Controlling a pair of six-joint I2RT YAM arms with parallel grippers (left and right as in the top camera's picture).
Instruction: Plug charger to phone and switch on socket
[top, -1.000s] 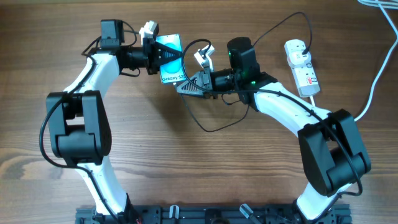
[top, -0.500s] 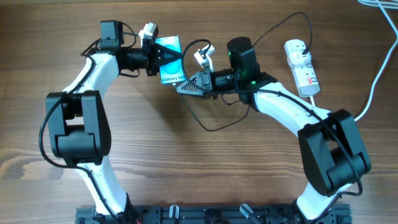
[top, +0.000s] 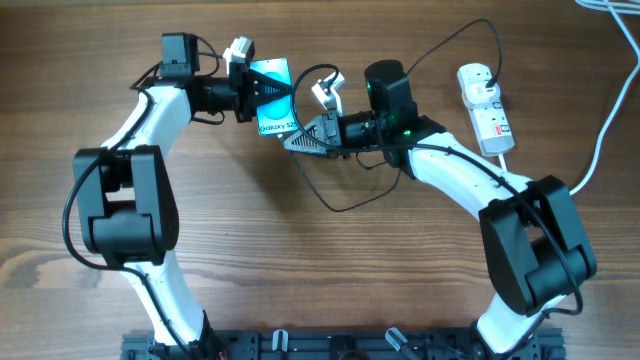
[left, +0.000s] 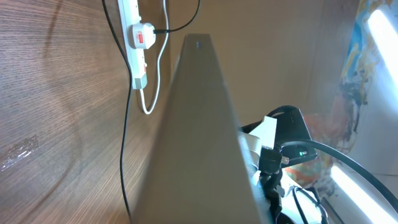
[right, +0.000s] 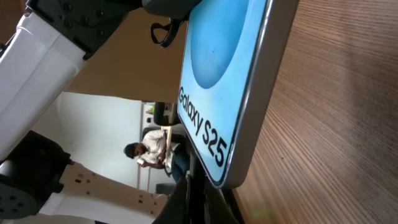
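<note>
White socket (left: 135, 56): L wrist, not R.

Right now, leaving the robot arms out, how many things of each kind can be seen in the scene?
Phone: 1
Black charger cable: 1
White power strip: 1
Thick white cord: 1
Total: 4
</note>
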